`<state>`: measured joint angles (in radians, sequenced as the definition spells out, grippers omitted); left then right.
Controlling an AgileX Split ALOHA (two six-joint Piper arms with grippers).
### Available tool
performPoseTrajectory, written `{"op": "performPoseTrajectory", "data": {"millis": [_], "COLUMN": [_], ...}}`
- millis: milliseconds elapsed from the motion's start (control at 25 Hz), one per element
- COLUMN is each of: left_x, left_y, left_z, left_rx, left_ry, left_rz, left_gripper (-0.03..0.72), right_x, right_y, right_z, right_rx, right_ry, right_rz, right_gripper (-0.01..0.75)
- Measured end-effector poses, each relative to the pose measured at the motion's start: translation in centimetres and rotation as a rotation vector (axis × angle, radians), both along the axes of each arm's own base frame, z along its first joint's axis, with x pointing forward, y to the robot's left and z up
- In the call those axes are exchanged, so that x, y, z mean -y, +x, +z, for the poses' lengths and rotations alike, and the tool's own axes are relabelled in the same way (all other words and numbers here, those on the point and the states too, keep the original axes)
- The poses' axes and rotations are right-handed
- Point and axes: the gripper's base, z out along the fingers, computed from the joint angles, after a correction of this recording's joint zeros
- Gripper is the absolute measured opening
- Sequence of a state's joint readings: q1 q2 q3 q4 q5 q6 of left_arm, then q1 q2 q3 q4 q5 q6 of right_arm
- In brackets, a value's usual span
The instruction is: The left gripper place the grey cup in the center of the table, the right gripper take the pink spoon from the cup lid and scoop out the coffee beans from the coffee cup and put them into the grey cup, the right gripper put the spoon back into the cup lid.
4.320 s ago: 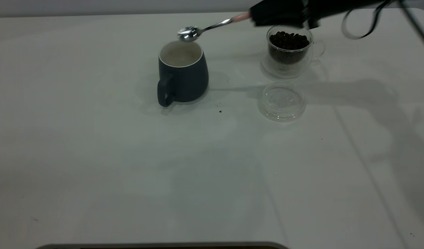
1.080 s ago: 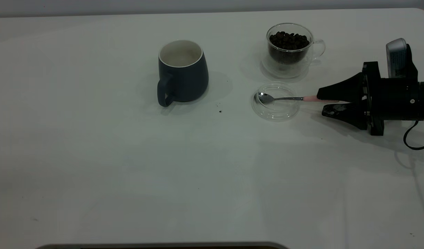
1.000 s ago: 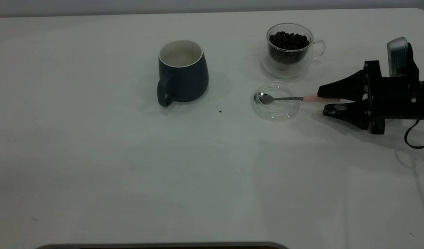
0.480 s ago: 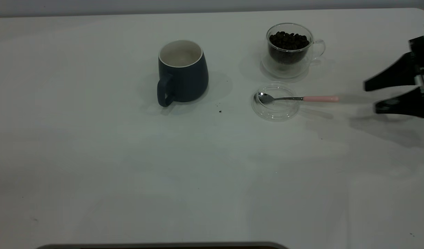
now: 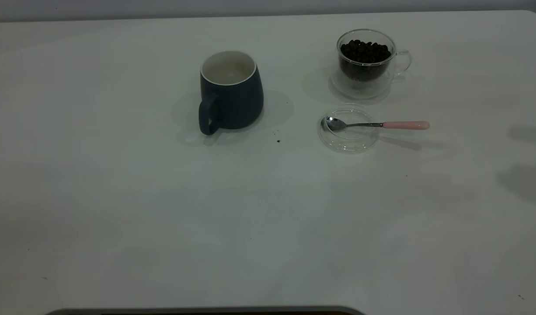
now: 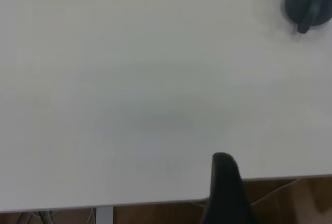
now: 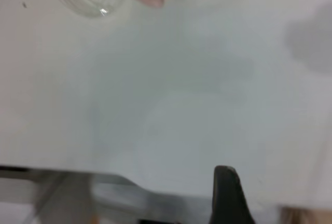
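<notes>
Resting in one cup lid (image 5: 349,139), one pink spoon (image 5: 377,124), two cups, gripper states untellable

Slate-grey cup (image 5: 231,92), pink-handled spoon (image 5: 377,124), white table (image 5: 207,210).

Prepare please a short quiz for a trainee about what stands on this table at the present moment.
1. True or false: the pink spoon has its bowl inside the cup lid.
2. Which vessel holds visible coffee beans: A the grey cup, B the coffee cup?
3. Fill in: the spoon's handle reaches past the lid's rim, pointing away from the ___ cup.

Key: 1 true; 2 B; 3 grey.
</notes>
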<state>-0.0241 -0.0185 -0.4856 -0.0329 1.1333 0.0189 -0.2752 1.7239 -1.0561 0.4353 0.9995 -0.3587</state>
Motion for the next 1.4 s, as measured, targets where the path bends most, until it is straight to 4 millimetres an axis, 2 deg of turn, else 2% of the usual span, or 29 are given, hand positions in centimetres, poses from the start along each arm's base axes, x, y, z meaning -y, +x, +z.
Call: {"op": "performPoseTrajectory", "data": {"millis": [160,280,440,600,680,1040,1240,1400], "left_x": [0.0,0.0,0.0,0.0,0.0,0.0,0.0,0.0], "left_y": [0.0,0.0,0.0,0.0,0.0,0.0,0.0,0.0], "left_z": [0.0,0.0,0.0,0.0,0.0,0.0,0.0,0.0], "left_rx": [0.0,0.0,0.0,0.0,0.0,0.0,0.0,0.0], "left_ry": [0.0,0.0,0.0,0.0,0.0,0.0,0.0,0.0], "left_rz": [0.0,0.0,0.0,0.0,0.0,0.0,0.0,0.0], "left_gripper": [0.565,0.565,0.565,0.565,0.565,0.565,0.565,0.565], "right_x": [-1.0,-1.3,-1.8,-2.7,-3.1,-5.5,-6.6,-6.7], "right_y": [-3.2,-5.6,-9.3,-13.6,-15.6,-23.6,-26.6,-27.9], "right_z": [5.8,9.3,12.3,12.5,12.0,10.9,9.6,8.1], "right_rx": [0.077,0.168,0.274,0.332,0.364,0.649,0.767,0.801], "right_ry": [-0.131,-0.227,-0.297,-0.333,-0.347,-0.374,-0.357,-0.33], "right_rz": [0.08,0.111,0.115,0.124,0.124,0.104,0.196,0.234], "right_gripper": [0.521,0.521,0.521,0.521,0.521,0.521,0.522,0.523]}}
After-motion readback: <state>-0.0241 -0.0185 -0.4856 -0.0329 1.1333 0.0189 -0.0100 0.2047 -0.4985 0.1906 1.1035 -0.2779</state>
